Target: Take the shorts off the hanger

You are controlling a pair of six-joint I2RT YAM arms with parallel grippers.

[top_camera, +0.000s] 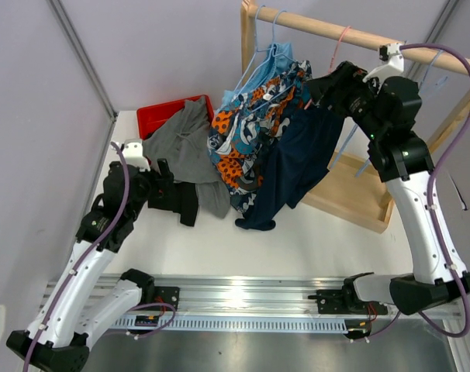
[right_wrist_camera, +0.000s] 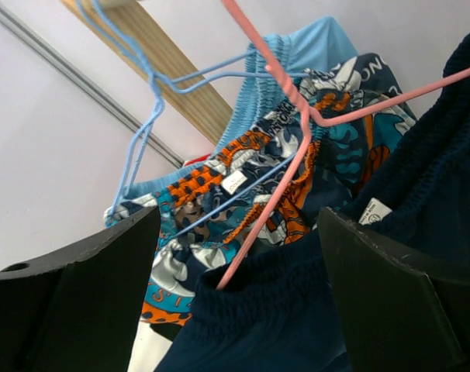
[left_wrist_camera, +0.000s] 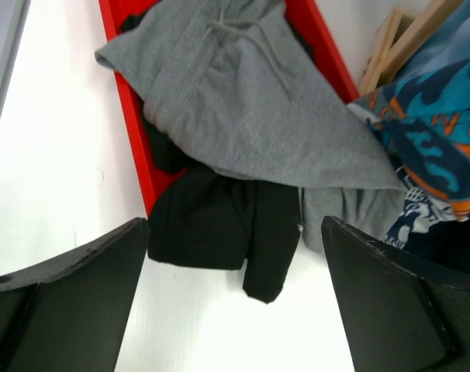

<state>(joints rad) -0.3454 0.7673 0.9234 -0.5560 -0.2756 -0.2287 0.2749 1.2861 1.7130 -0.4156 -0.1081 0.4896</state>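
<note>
Navy shorts [top_camera: 297, 167] hang from a pink hanger [top_camera: 337, 48] on the wooden rail [top_camera: 351, 32]. Beside them hang patterned orange, blue and white shorts [top_camera: 250, 132] and light blue shorts [top_camera: 258, 77]. My right gripper [top_camera: 324, 89] is up at the navy waistband. In the right wrist view it [right_wrist_camera: 239, 294] stands open, with the navy waistband [right_wrist_camera: 297, 310] and the pink hanger's arm [right_wrist_camera: 289, 178] between its fingers. Grey shorts [left_wrist_camera: 250, 101] drape over black shorts [left_wrist_camera: 219, 225] at the red bin [left_wrist_camera: 130, 124]. My left gripper [left_wrist_camera: 235, 310] is open well above the table, holding nothing.
A blue wire hanger [right_wrist_camera: 150, 116] carries the light blue shorts [right_wrist_camera: 305, 54] on the same rail. The rack's wooden base [top_camera: 359, 194] lies on the table at the right. The red bin [top_camera: 161, 116] sits at the back left by the wall.
</note>
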